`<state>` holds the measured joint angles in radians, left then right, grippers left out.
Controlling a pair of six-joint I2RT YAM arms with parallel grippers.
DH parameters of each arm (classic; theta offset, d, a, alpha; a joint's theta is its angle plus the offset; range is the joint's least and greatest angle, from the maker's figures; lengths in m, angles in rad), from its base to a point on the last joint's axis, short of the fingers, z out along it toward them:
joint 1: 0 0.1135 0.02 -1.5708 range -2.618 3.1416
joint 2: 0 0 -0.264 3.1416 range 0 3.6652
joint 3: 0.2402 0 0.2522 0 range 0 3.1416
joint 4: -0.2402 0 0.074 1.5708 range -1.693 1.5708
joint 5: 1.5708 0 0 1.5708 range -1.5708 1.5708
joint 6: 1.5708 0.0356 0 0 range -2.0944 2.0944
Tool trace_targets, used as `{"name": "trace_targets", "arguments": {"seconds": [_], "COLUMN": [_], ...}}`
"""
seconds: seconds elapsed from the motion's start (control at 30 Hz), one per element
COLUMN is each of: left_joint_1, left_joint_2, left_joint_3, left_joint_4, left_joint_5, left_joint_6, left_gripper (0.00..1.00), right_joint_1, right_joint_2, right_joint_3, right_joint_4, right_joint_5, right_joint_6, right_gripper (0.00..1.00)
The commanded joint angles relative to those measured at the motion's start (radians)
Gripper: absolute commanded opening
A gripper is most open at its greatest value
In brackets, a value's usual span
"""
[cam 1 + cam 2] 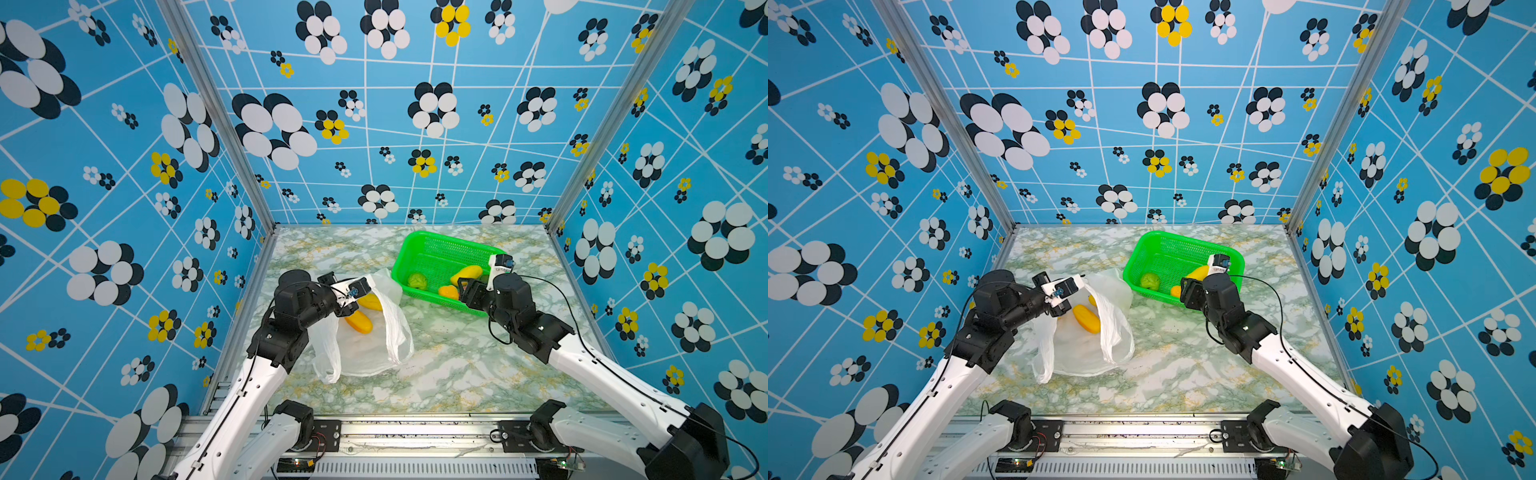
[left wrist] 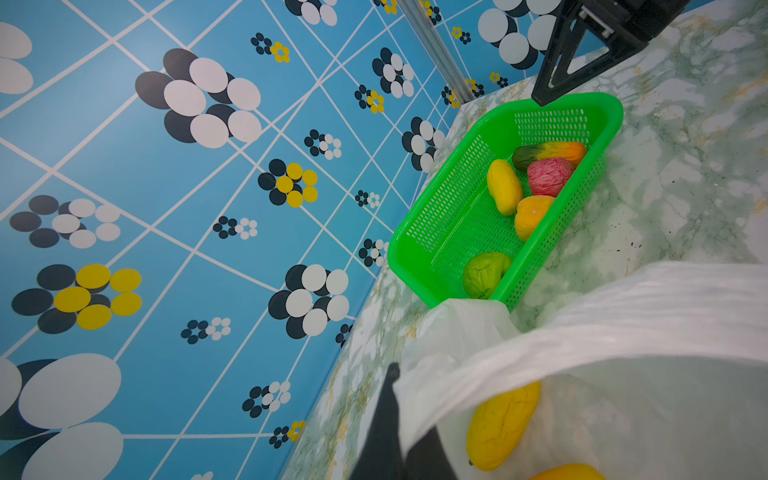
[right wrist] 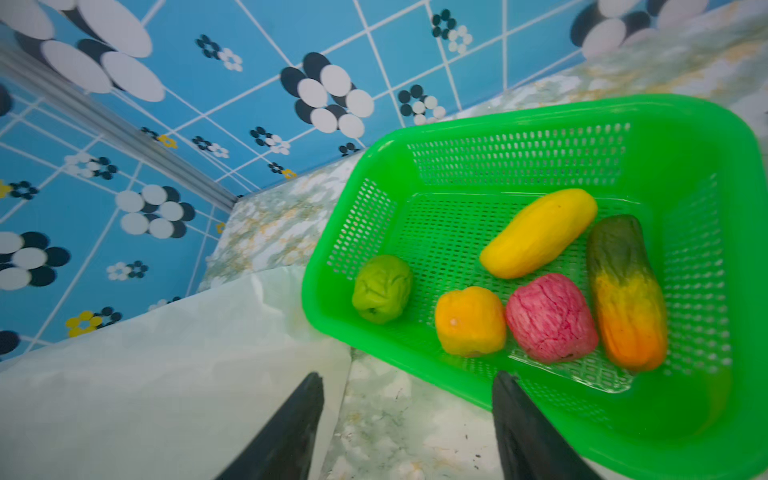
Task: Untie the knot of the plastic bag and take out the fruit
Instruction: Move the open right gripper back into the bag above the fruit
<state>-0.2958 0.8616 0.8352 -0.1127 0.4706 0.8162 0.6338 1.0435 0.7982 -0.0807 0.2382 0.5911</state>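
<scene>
Left hand (image 1: 348, 308) is pinched shut on the bag's (image 1: 365, 353) rim, holding the mouth open. Right hand (image 3: 408, 376) stands wide and empty at the near rim of the basket (image 1: 415, 239). Bag lies limp on the counter (image 1: 457, 374), handles loose, no knot showing, with two yellow fruit (image 1: 359, 322) inside; five more sit in the basket. Film looks thin and slippery, likely to sag if released. Fruit seems light and slightly soft, so it is best taken across its narrow middle, clear of the film.
</scene>
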Motion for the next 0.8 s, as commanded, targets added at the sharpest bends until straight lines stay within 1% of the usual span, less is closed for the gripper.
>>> {"name": "trace_targets", "arguments": {"seconds": [0.0, 0.1, 0.17, 0.27, 0.33, 0.37, 0.43, 0.53, 0.6, 0.7, 0.77], "left_joint_1": [-0.006, -0.007, -0.004, -0.005, -0.005, -0.006, -0.004, 0.000, -0.002, -0.006, -0.006], "left_joint_2": [-0.015, -0.013, -0.007, -0.011, -0.016, -0.017, -0.013, -0.009, -0.013, -0.019, -0.019], "left_joint_3": [0.007, 0.005, 0.009, 0.009, 0.007, 0.007, 0.005, 0.011, 0.006, 0.007, 0.005], "left_joint_4": [-0.008, -0.003, -0.009, -0.010, -0.010, -0.008, -0.004, -0.011, -0.008, -0.007, -0.004], "left_joint_5": [-0.003, -0.003, -0.005, -0.005, -0.006, -0.004, -0.003, -0.005, -0.004, -0.004, -0.005], "left_joint_6": [0.012, 0.013, 0.013, 0.014, 0.014, 0.014, 0.013, 0.015, 0.012, 0.012, 0.013], "left_gripper": [0.00, 0.00, 0.00, 0.00, 0.00, 0.00, 0.00, 0.00, 0.00, 0.00, 0.00], "right_joint_1": [0.096, 0.187, 0.229, 0.292, 0.360, 0.401, 0.515, 0.638, 0.699, 0.793, 0.826], "right_joint_2": [-0.072, -0.139, -0.173, -0.192, -0.187, -0.181, -0.150, -0.078, -0.022, 0.092, 0.174], "right_joint_3": [-0.018, -0.042, -0.058, -0.056, -0.042, -0.038, -0.026, -0.021, -0.027, 0.000, 0.037], "right_joint_4": [0.123, 0.190, 0.222, 0.240, 0.245, 0.246, 0.260, 0.304, 0.341, 0.372, 0.363], "right_joint_5": [0.016, -0.003, -0.032, -0.100, -0.104, -0.087, -0.009, 0.083, 0.120, 0.218, 0.269], "right_joint_6": [-0.178, -0.296, -0.351, -0.433, -0.503, -0.545, -0.660, -0.803, -0.889, -1.013, -1.065], "right_gripper": [0.65, 0.67, 0.68, 0.69, 0.68, 0.68, 0.67, 0.67, 0.69, 0.69, 0.68]}}
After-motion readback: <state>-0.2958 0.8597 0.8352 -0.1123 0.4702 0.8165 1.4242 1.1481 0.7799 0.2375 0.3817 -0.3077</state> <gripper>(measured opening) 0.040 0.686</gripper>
